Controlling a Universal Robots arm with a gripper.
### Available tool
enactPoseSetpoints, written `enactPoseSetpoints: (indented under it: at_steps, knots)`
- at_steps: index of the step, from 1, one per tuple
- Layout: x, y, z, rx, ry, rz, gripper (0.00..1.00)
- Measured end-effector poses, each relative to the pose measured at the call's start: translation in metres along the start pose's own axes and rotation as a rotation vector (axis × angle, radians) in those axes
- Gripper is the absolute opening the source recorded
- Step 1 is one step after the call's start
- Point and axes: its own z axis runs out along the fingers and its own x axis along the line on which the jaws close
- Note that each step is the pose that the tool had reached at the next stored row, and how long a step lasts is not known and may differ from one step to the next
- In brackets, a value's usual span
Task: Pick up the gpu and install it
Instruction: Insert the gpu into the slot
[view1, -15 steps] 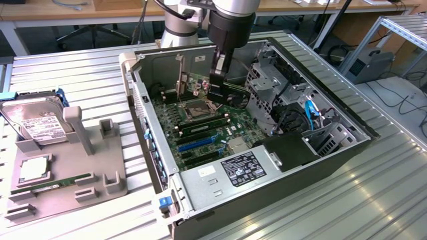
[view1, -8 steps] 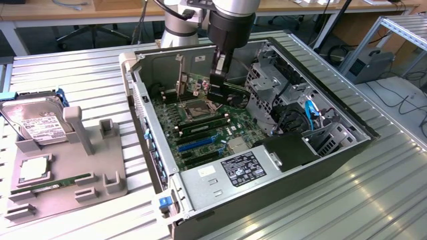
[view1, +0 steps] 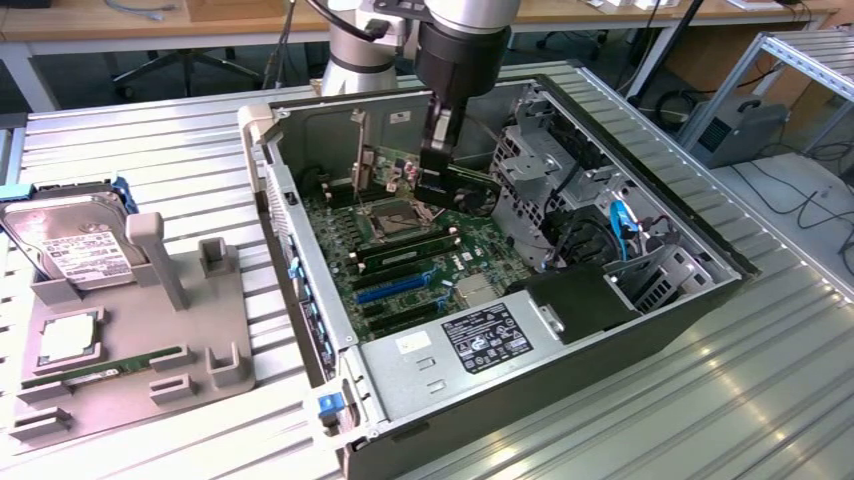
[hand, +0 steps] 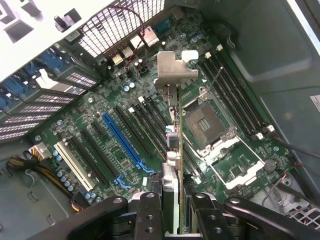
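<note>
gpu (hand: 176, 125), edge-on, is clamped in the gripper (hand: 172, 205) over the motherboard (hand: 95, 107), upper centre of the exterior view, near the drive cage (view1: 534, 165) to its right.

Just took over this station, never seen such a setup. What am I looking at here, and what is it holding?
The machine is one robot arm with a two-fingered gripper. The wide picture comes from a camera standing off the arm; the close one from a camera on its wrist. On the ribbed metal table sits an open computer case, its circuit board exposed. The gripper is shut on the graphics card, seen edge-on, silver bracket at its far end, over the board's slots. Beside the case, a grey holder carries a hard drive, a chip and a memory stick.
</note>
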Motion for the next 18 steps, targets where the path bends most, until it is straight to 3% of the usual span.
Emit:
enactPoseSetpoints:
  at_steps: [18]
  knots:
    - [0.0,0.0,0.0007,-0.0007,0.0001,-0.027,0.27]
